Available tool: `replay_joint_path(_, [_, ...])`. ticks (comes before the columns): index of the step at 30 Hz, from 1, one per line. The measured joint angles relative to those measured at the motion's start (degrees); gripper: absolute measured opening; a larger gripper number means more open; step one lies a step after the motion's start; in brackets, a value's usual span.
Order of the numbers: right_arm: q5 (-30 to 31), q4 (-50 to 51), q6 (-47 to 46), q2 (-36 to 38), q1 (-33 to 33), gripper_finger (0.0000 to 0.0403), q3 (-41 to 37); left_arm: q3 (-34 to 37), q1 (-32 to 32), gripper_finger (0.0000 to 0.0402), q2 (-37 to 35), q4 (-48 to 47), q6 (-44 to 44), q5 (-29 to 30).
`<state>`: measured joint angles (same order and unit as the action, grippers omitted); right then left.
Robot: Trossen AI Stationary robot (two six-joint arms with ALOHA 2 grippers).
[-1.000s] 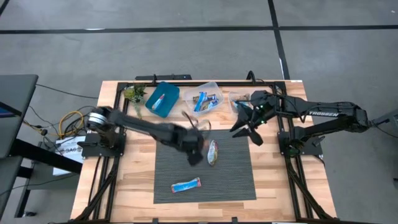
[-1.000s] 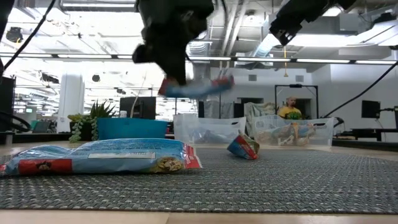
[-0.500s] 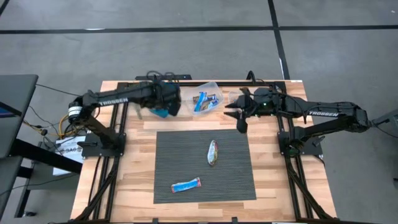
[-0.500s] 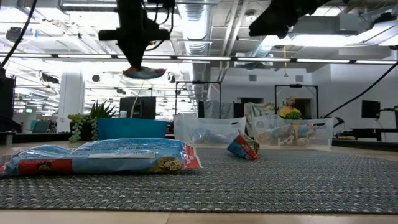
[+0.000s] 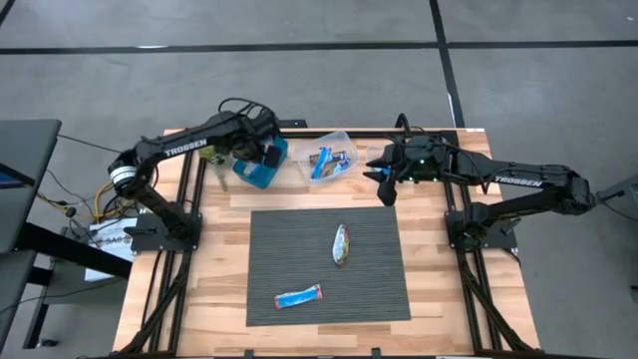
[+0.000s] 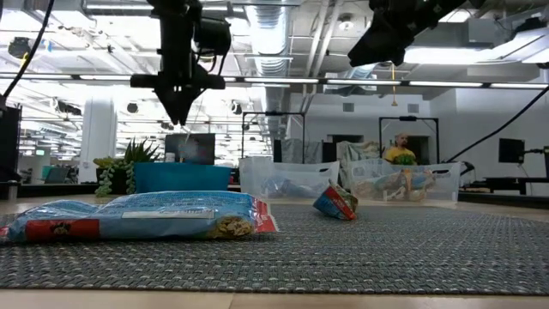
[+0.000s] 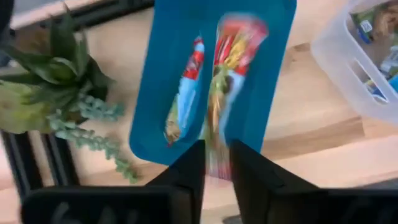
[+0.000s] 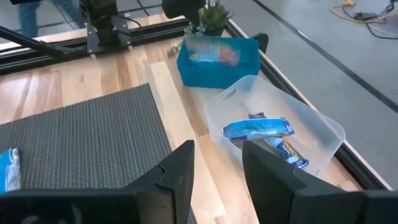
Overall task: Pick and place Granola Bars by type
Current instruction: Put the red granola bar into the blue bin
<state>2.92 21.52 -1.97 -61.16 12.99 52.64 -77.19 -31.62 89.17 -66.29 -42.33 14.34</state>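
Observation:
My left gripper (image 5: 261, 152) (image 6: 180, 116) hangs over the teal bin (image 5: 265, 172) (image 6: 182, 177), fingers pointing down and narrowly open (image 7: 217, 180). A red-and-blue granola bar (image 7: 229, 81) shows blurred below them, over the bin, where another blue bar (image 7: 186, 87) lies flat. In the low view nothing sits between the fingertips. My right gripper (image 5: 386, 184) (image 8: 217, 168) is open in the air at the table's far right. A silvery-green bar (image 5: 341, 243) (image 6: 336, 203) and a blue bar (image 5: 298, 296) (image 6: 137, 216) lie flat on the grey mat (image 5: 329, 269).
A clear bin (image 5: 331, 158) (image 8: 273, 134) holding blue bars stands at the far edge. A second clear bin (image 5: 384, 157) (image 6: 399, 182) is beside it, under my right arm. A small plant (image 5: 214, 152) (image 7: 56, 93) stands left of the teal bin.
My left gripper has carried a blue-and-red bar up from the mat toward the far left and stopped over the teal bin. The bar, held half a second ago, is gone from the fingertips. My right gripper has drawn back toward the far edge.

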Motion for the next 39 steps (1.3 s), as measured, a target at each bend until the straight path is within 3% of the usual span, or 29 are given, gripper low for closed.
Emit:
replay_joint_path(7, [0.0,0.8,0.0,0.0,0.0,0.0126,0.0,0.9,-0.1,0.0134,0.0,2.1,0.3,0.6])
replay_joint_path(12, [-2.5,0.8,0.5,0.0,0.0,0.0126,0.0,-1.1,2.6,0.0149,0.0,6.3,5.6,-3.1])
replay_joint_path(19, [-6.6,2.0,1.2,0.0,-0.2,0.0126,0.0,-5.0,15.1,0.0132,0.0,15.3,19.6,-14.9])
replay_joint_path(23, [-15.7,3.2,4.1,0.0,-0.3,0.0126,0.0,-5.4,24.5,0.0121,0.0,17.4,22.4,-18.6])
replay_joint_path(29, [-29.7,6.9,7.6,0.0,-2.5,0.0126,0.0,-5.4,38.5,0.0112,0.0,17.3,19.2,-16.2])
replay_joint_path(34, [-30.6,9.9,7.9,0.0,-6.2,0.0126,0.0,-5.5,47.4,0.0112,0.8,17.4,11.9,-9.6])
replay_joint_path(39, [-30.7,11.5,6.5,0.0,-9.0,0.0126,0.0,-5.5,53.6,0.0112,6.5,18.1,6.8,-10.0])
